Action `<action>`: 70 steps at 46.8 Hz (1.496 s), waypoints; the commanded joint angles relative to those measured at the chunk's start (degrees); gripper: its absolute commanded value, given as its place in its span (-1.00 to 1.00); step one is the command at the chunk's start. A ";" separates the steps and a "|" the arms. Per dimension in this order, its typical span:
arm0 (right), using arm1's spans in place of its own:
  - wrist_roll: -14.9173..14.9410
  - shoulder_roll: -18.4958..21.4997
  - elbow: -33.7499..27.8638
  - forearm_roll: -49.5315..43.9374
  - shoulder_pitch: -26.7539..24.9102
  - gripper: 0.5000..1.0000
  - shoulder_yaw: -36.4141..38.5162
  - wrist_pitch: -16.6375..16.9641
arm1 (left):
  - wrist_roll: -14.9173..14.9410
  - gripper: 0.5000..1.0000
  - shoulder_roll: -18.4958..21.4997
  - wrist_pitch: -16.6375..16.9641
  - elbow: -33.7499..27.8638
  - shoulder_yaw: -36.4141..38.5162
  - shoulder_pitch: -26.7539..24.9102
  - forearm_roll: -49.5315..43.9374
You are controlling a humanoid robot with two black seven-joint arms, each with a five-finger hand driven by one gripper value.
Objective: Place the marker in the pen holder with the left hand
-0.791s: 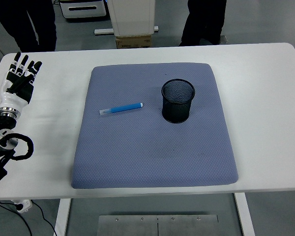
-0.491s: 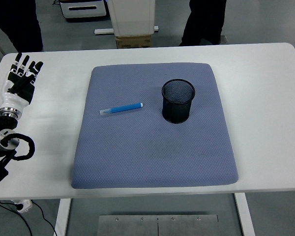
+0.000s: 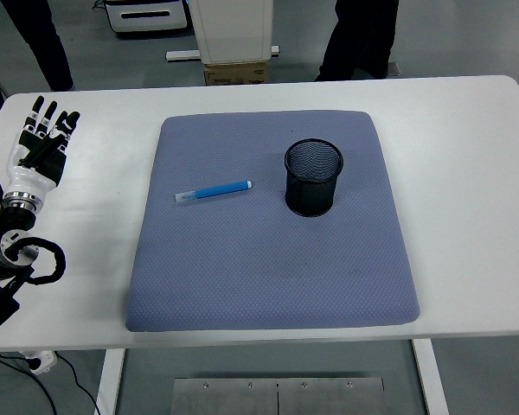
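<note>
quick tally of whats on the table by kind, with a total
marker: 1
pen holder: 1
mat: 1
left hand: 1
total: 4

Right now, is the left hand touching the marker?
Apart. The head view shows the left hand open over the table's left edge, with bare white table and a strip of blue mat between it and the marker.

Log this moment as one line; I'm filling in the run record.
left hand: open, over table's left edge, holding nothing | marker: flat on blue mat | pen holder: upright, empty | stage: marker not grasped
</note>
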 commanded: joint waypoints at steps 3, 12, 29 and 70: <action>-0.01 0.00 -0.02 0.00 0.00 1.00 0.00 -0.02 | -0.01 1.00 -0.51 0.47 0.02 -0.26 0.14 -0.60; -0.01 0.00 0.07 0.00 0.00 1.00 0.00 -0.02 | -0.18 1.00 0.28 0.03 -0.07 -0.17 -0.04 -1.48; -0.01 0.00 0.07 0.00 0.00 1.00 0.00 -0.02 | 0.35 1.00 3.09 0.74 -0.07 0.97 -3.11 -0.43; -0.01 0.00 0.07 0.00 0.00 1.00 0.00 -0.02 | 4.73 1.00 9.59 10.67 -18.69 48.95 -30.62 25.31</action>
